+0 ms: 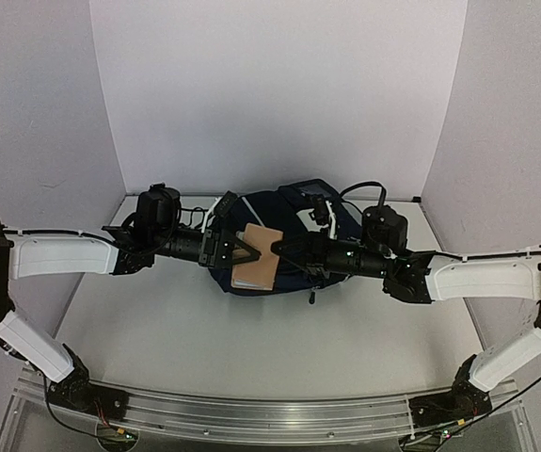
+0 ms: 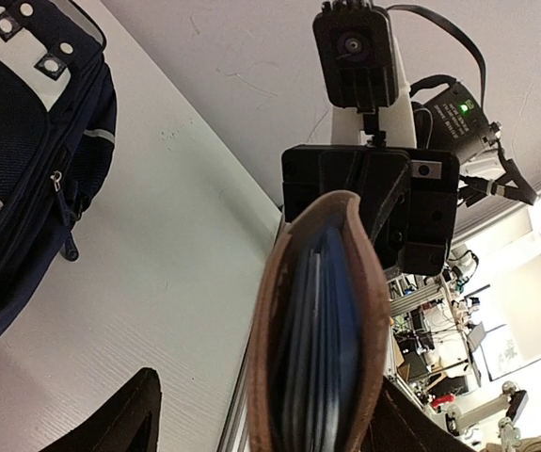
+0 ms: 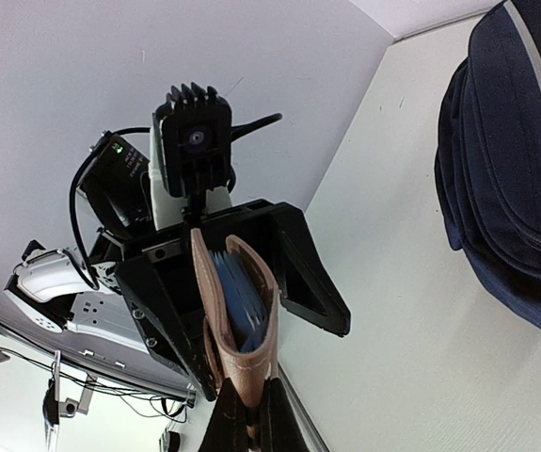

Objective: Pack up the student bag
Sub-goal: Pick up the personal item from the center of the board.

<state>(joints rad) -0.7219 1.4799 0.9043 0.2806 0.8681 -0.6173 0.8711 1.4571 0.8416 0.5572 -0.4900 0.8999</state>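
Note:
The student bag [image 1: 275, 203], navy with white stripes, lies at the table's back centre; parts of it also show in the wrist views [image 2: 25, 141] [image 3: 515, 179]. Both arms meet above it. A tan leather wallet-like case [image 1: 258, 256] with blue sheets inside hangs between them. My right gripper [image 3: 248, 400] is shut on the case's [image 3: 237, 301] folded edge. My left gripper [image 2: 270, 400] is open, its fingers wide on either side of the case [image 2: 322, 320], with a clear gap on one side.
The white table [image 1: 157, 320] is enclosed by pale walls on the left, right and back. An aluminium rail [image 1: 270, 414] carrying the arm bases runs along the near edge. A black strap hangs off the bag's front.

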